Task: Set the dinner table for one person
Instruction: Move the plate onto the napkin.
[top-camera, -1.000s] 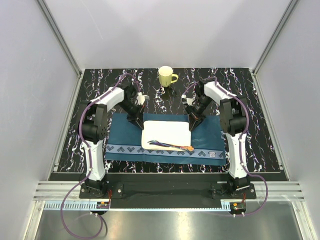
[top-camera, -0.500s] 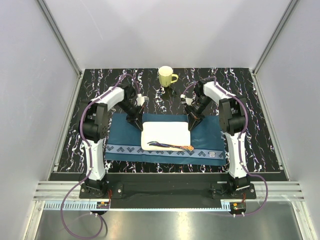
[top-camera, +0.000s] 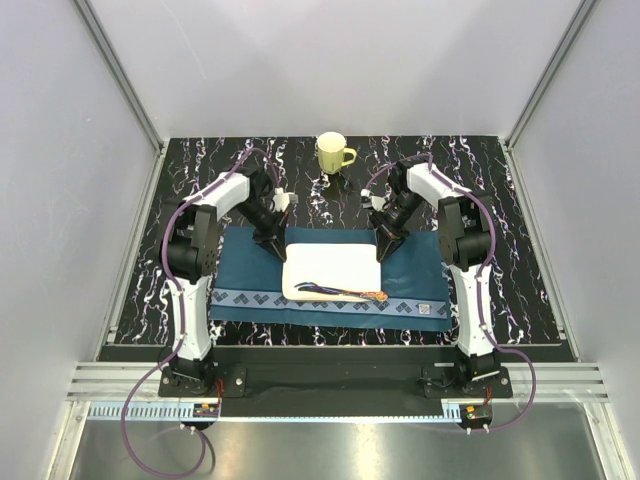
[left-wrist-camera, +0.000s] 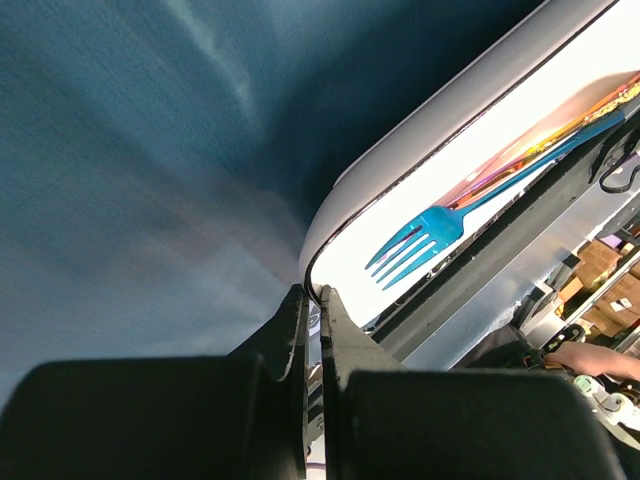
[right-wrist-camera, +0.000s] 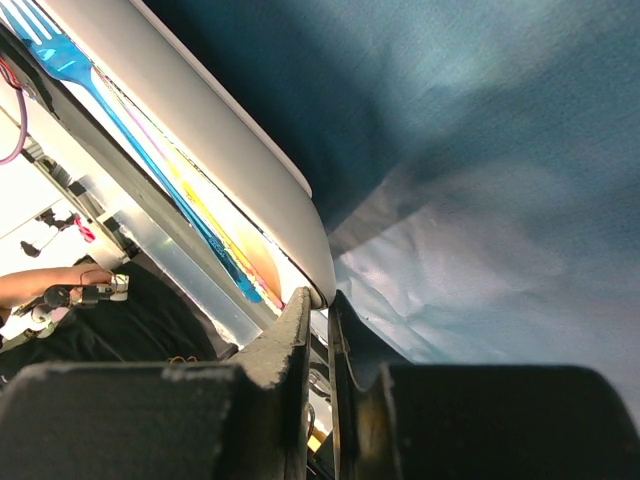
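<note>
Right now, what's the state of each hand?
Left hand: closed, pinching a far corner of the white plate.
Right hand: closed, pinching the plate's other far corner.

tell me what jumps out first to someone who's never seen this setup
The two arms mirror each other over a white plate on a dark blue placemat. The left gripper and right gripper each seem to pinch a far corner of its rim. Iridescent cutlery, a blue fork among it, lies along the plate's near edge. A lone yellow mug stands near the far edge of the black marbled dinner table.
</note>
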